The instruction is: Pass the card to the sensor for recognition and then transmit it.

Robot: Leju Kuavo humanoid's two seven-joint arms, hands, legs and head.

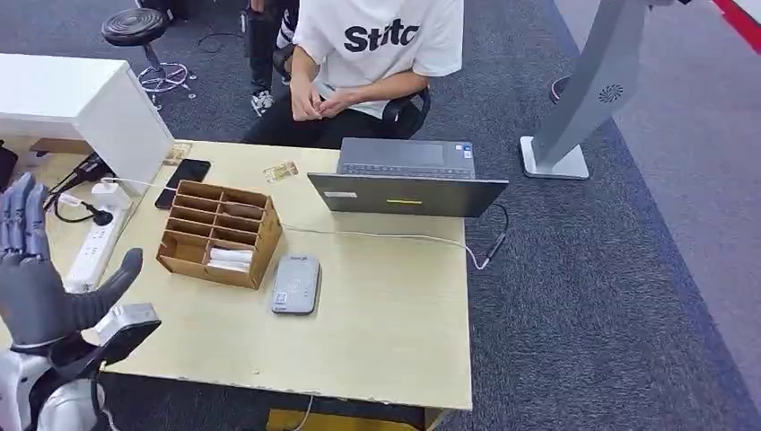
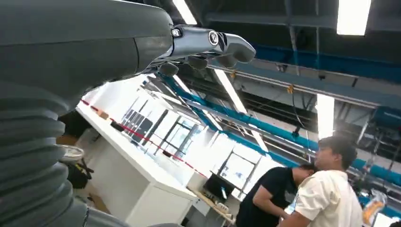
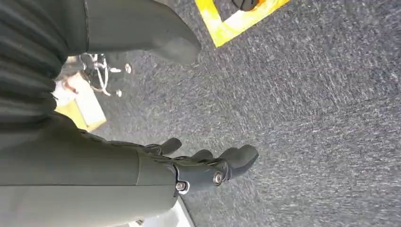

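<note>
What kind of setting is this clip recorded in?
Probably an office or lab: a wooden desk with a laptop and card reader, grey carpet, and a seated person.

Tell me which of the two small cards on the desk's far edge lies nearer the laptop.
The card just left of the laptop. The other card lies farther left, beside the black phone.

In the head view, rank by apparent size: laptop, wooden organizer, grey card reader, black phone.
1. Laptop
2. Wooden organizer
3. Card reader
4. Phone, partly hidden behind the organizer, and farther from the camera than the reader, so these last two are unsure.
</note>
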